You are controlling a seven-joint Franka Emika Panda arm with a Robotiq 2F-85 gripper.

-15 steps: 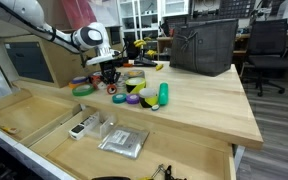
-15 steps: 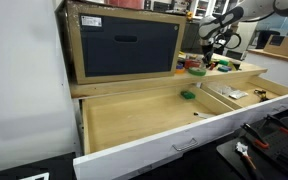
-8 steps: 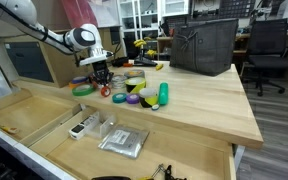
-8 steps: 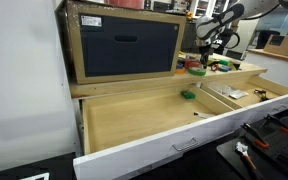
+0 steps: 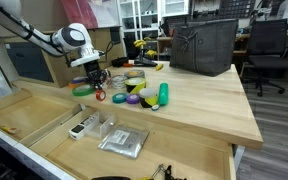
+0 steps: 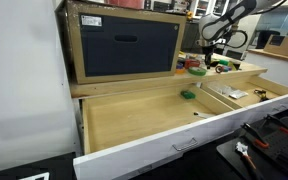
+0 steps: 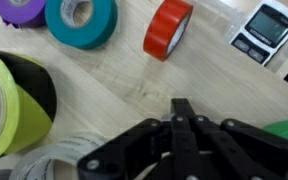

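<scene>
Workshop setting, pale wooden table (image 5: 199,105) with front drawers pulled open.

Compared against frames one second and half a second back:
- Found tool (image 5: 92,84) displaced steadily toward 9 o'clock in an exterior view, step by step along the tape cluster, now hanging just beside the green roll (image 5: 82,90) at the cluster's 9 o'clock end.
- Saw only the red roll shifted between frames; pushed it along.
- Read as a push of the red roll across the table with nothing grasped so far. Judgement only.

Wrist view:
- Checked tool fingers: pressed together, tips meeting, nothing pinched between them.
- Located red tape roll (image 7: 169,27) standing on edge at 12 o'clock from the tips, near but clearly apart, on bare wood.
- Noted teal roll (image 7: 81,18) lying flat at 11 o'clock, purple roll (image 7: 22,8) beyond it at 10 o'clock, yellow-and-black roll (image 7: 9,90) at 9 o'clock.
- Spotted a green edge at 4 o'clock, probably the same green roll; cannot confirm.
- Logged small grey timer-like device (image 7: 264,25) at 1 o'clock, lower down in a drawer.

Pose:
- Reaching in from 10 o'clock of the exterior view, forearm sloping down, wrist bent so tool points down at the table at a slant.
- Hovering low over the wood; cannot tell any contact, appears clear of it.
- Sitting almost square over the gap between the red and green rolls.
</scene>
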